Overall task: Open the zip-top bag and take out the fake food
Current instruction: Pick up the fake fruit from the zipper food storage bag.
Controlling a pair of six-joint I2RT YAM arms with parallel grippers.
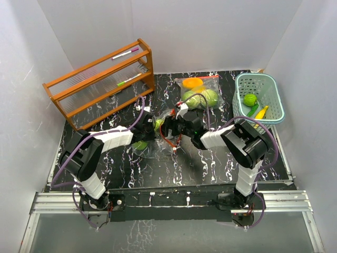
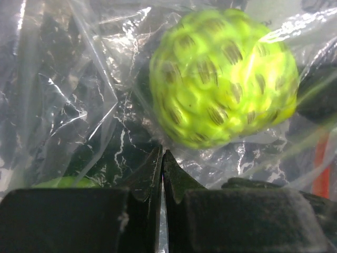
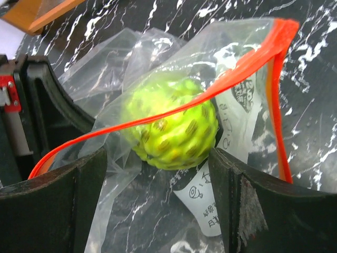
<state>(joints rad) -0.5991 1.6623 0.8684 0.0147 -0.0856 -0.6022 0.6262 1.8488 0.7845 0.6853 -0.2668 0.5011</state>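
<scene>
At bench (image 1: 179, 164) centre, the left hand (image 2: 162, 158) pinches the bag (image 3: 231, 58), fingers together. The right hand (image 3: 160, 161) gapes wide either side of the bumpy green ball (image 3: 171, 132) inside it. At two o'clock, a basket (image 1: 255, 76) holds a banana (image 1: 261, 112).

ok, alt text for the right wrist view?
A bumpy yellow-green plastic toy ball sits inside a clear zip-top plastic bag whose orange-red zip strip gapes open across it. The right end effector is open, a black finger on each side of the ball, above a black marbled table.
</scene>
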